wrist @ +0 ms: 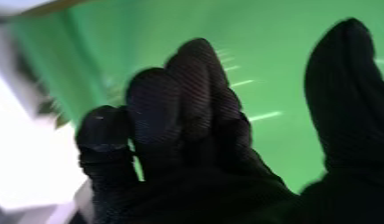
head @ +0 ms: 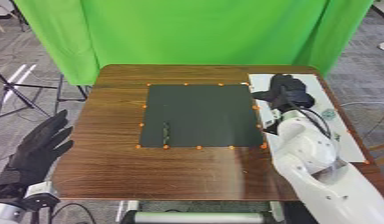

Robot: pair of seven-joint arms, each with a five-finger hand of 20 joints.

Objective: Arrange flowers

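A thin dark green stem (head: 166, 134) lies upright on the black mat (head: 202, 112), near its lower left corner. My right hand (head: 286, 94) is over the far part of the white board (head: 304, 82) on the table's right side. Small grey-green pieces (head: 329, 114) rest on that board, nearer than the hand. In the right wrist view my right hand (wrist: 197, 145) is open, thumb apart from the fingers, and a blurred green leafy thing (wrist: 52, 107) shows beyond it. My left hand (head: 33, 150) stays off the table's left edge, open with fingers extended.
The brown wooden table (head: 108, 165) surrounds the mat, whose border carries several small orange markers (head: 199, 147). A green cloth (head: 206, 35) hangs behind the table. Tripod legs (head: 24, 86) stand on the floor at the left.
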